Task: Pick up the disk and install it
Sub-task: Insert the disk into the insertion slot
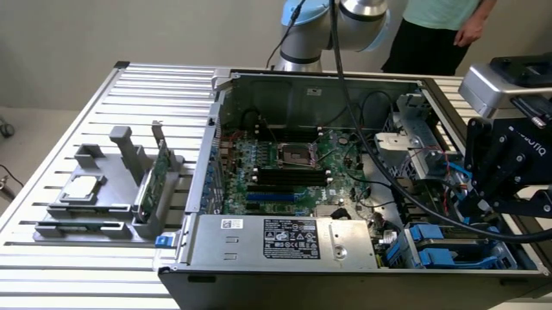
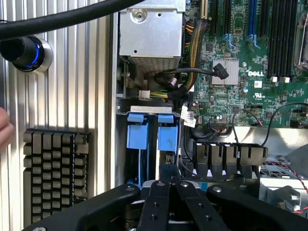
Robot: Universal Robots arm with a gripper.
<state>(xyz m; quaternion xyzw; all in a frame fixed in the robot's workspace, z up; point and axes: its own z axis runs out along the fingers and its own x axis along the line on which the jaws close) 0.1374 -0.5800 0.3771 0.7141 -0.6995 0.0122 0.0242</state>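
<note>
The gripper point(image 2: 168, 179) points down into the open computer case point(image 1: 214, 129), at the exterior view's right, with its jaws shut tight and nothing seen between them. The disk point(image 2: 166, 139) stands in the drive slot just beside the tips, with its blue end showing; which way its long side runs cannot be told. Black cables point(image 2: 192, 77) and the green board point(image 2: 250, 53) crowd close by.

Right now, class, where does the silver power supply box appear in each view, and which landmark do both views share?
Exterior view: the power supply lies along the open case's near edge, label up, low centre.
Wrist view: the power supply sits between the ribbed table and the motherboard.
Shared landmark: the blue drive carriers just past its cabled end.
</note>
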